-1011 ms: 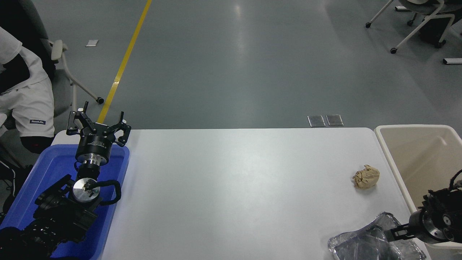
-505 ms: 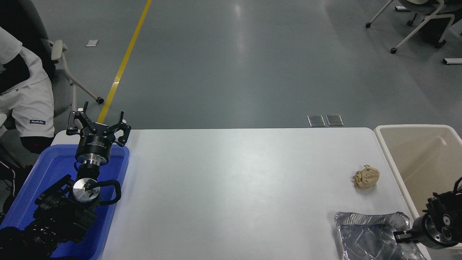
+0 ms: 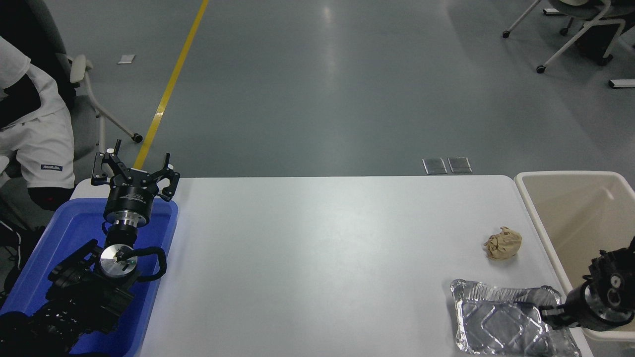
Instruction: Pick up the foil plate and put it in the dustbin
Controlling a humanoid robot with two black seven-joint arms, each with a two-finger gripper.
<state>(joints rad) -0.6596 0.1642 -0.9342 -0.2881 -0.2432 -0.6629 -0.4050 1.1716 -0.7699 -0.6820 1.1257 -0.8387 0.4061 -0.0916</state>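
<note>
The black right gripper, partly hidden, clamps the right rim of one shiny silver rectangular foil plate; one beige plastic dustbin is cut off.

The black left gripper is spread.

My left arm was matte black, with a silver wrist collar, a round silver cap, a looped black cable and white lettering.

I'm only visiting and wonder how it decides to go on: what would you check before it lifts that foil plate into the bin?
1. Foil plate in view, near right of the table: ok.
2. Right gripper at the plate's right rim: ok.
3. Grip firm: cannot tell.
4. Dustbin open, beside the table's right edge: ok.
5. Crumpled paper ball apart from the plate: ok.
6. Left gripper parked over the blue tray: ok.
</note>
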